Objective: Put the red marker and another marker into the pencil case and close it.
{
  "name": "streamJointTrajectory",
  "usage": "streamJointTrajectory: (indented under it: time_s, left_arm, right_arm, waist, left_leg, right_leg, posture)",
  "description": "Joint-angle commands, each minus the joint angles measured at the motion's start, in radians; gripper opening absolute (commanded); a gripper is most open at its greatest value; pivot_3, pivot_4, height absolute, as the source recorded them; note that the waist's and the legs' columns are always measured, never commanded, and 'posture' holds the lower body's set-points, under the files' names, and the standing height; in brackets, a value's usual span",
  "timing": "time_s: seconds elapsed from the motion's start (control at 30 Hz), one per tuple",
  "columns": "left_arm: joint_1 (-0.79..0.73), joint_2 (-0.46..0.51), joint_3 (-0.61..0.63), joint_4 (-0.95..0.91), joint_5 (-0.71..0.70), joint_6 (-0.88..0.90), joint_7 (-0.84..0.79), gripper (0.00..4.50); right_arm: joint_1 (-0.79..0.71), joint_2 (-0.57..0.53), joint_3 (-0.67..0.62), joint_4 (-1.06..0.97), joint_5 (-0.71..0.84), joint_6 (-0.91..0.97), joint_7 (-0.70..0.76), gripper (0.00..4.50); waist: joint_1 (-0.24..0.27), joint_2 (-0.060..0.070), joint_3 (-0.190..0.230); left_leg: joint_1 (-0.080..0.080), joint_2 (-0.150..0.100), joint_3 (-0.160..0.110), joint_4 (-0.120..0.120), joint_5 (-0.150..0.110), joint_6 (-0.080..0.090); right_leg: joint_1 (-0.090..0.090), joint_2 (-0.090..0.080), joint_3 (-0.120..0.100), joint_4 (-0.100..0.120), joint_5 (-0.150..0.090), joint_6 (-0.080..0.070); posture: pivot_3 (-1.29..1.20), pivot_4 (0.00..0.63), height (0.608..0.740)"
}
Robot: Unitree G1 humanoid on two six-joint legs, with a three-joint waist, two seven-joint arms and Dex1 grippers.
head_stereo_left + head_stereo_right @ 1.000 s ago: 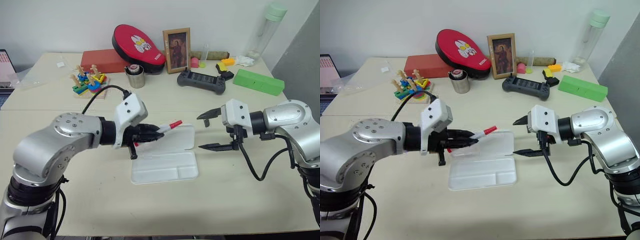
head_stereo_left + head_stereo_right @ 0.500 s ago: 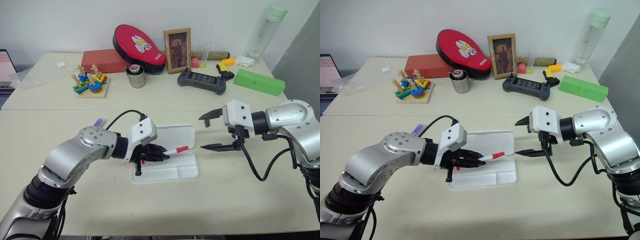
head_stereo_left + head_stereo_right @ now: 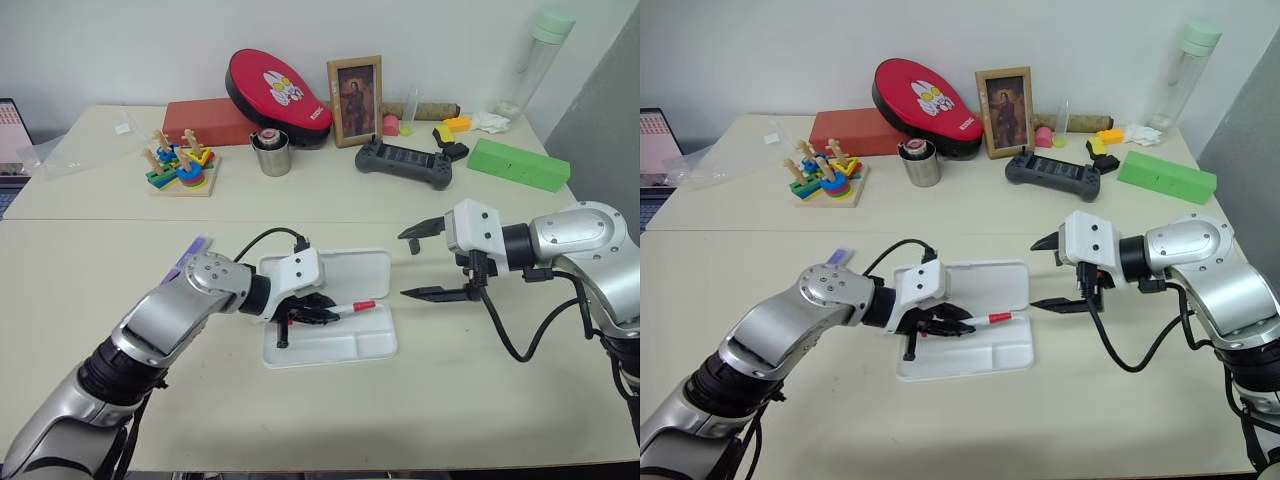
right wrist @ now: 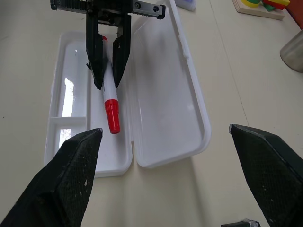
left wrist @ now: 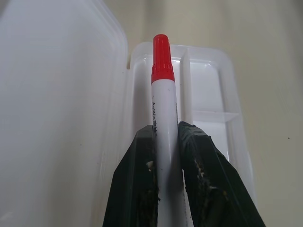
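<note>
First marker going in: the left hand [image 3: 318, 312], clamped on the slim, smooth red marker [image 3: 352, 308], holds it low over the divided tray of the glossy white plastic pencil case [image 3: 345, 345], lid flat open; next, unclamp to drop it; the right hand [image 3: 428, 262] waits, fingers spread and empty; the flat lilac highlighter [image 3: 190, 255] lies left on the worktop [image 3: 330, 420].

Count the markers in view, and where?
2. The red marker is clamped in the left gripper over the tray of the open pencil case. The lilac highlighter lies on the table behind the left arm. Others may be hidden among the clutter at the back.
</note>
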Motion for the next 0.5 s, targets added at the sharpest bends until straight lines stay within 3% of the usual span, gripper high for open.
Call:
streamJointTrajectory:
  time_s: [0.03, 0.33, 0.47, 0.5]
  left_arm:
    - [-0.015, -0.014, 0.004, -0.024, 0.009, -0.012, -0.015, 1.42]
    - [-0.004, -0.017, 0.059, -0.074, -0.021, 0.017, -0.016, 3.21]
    - [0.004, -0.024, 0.168, -0.132, -0.129, 0.100, -0.002, 4.00]
    - [0.014, -0.022, 0.213, -0.154, -0.185, 0.119, -0.014, 4.00]
  right_arm:
    - [-0.004, -0.004, -0.035, -0.030, 0.012, 0.004, -0.007, 4.50]
    - [0.000, -0.002, -0.036, -0.032, 0.017, -0.002, -0.008, 4.50]
    - [0.001, -0.004, -0.038, -0.033, 0.018, -0.004, -0.008, 4.50]
    - [0.003, -0.005, -0.039, -0.034, 0.019, -0.004, -0.008, 4.50]
  waist:
    - [0.000, 0.000, 0.000]
    - [0.000, 0.000, 0.000]
    - [0.000, 0.000, 0.000]
    - [-0.001, 0.000, 0.000]
  left_leg:
    - [0.000, 0.000, 0.000, 0.000, 0.000, 0.000]
    - [0.000, 0.000, 0.000, 0.000, 0.000, 0.000]
    - [0.000, 0.000, 0.000, 0.000, 0.000, 0.000]
    - [0.000, 0.000, 0.000, 0.000, 0.000, 0.000]
  right_leg:
    - [0.000, 0.000, 0.000, 0.000, 0.000, 0.000]
    - [0.000, 0.000, 0.000, 0.000, 0.000, 0.000]
    - [0.000, 0.000, 0.000, 0.000, 0.000, 0.000]
    - [0.000, 0.000, 0.000, 0.000, 0.000, 0.000]
  posture:
    - [0.00, 0.150, 0.740]
    - [0.00, 0.150, 0.740]
    - [0.00, 0.150, 0.740]
    - [0.00, 0.150, 0.740]
